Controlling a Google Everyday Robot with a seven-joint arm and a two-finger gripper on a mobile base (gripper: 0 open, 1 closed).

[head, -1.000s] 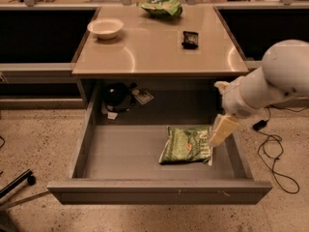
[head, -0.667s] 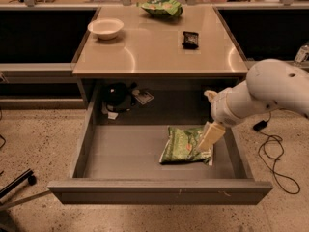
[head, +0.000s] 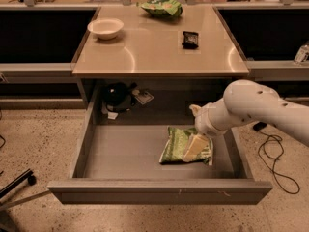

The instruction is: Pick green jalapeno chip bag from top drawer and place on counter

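The green jalapeno chip bag [head: 176,144] lies flat on the floor of the open top drawer [head: 159,191], right of its middle. My gripper [head: 195,148] reaches in from the right and hovers above the bag's right half. The white arm [head: 251,108] comes in over the drawer's right side. The beige counter [head: 159,47] is above and behind the drawer.
On the counter stand a white bowl [head: 105,28] at the back left, a bulging green bag [head: 161,7] at the back and a small dark object [head: 190,39] to the right. Dark items [head: 118,96] sit under the counter behind the drawer. A cable [head: 273,158] lies on the floor right.
My gripper has moved left and down, from the bag's right edge to above the bag itself. The bag has not moved.
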